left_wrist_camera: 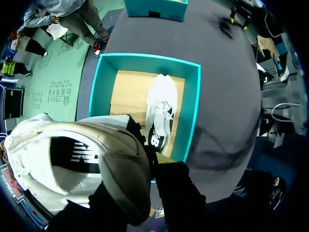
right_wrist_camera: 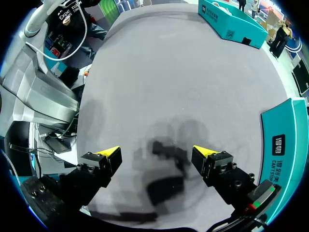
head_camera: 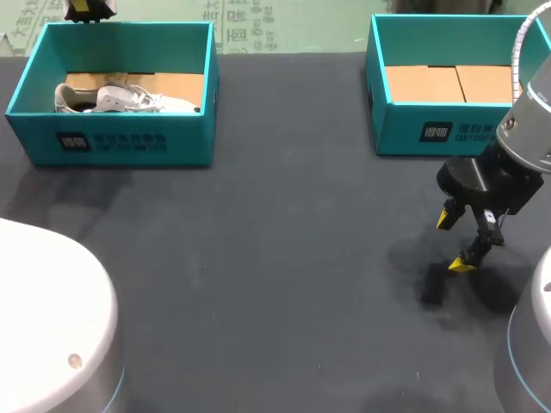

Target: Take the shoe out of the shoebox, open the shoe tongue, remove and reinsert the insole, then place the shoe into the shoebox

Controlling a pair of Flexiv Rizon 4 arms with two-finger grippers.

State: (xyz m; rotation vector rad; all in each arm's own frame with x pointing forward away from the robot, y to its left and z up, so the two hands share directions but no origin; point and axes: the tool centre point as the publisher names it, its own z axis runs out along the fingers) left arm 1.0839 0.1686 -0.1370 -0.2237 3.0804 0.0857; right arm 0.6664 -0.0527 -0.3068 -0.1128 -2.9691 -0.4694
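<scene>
A white shoe [head_camera: 120, 99] lies on its side in the left teal shoebox [head_camera: 112, 142]. High above that box, at the far edge of the head view, is my left gripper [head_camera: 86, 7]. In the left wrist view my left gripper [left_wrist_camera: 147, 159] is shut on the collar of a second white shoe [left_wrist_camera: 72, 164], held above the shoebox [left_wrist_camera: 193, 111], where the other shoe [left_wrist_camera: 161, 113] lies. My right gripper [head_camera: 455, 241] hangs open well above the dark table in front of the right box. Nothing is between its fingers [right_wrist_camera: 157, 153].
A second teal shoebox [head_camera: 448, 129] stands at the back right with only its cardboard floor showing, close behind my right gripper. The right wrist view shows this box [right_wrist_camera: 285, 140] beside its gripper. Dark table [head_camera: 275, 275] spreads between and in front of the boxes.
</scene>
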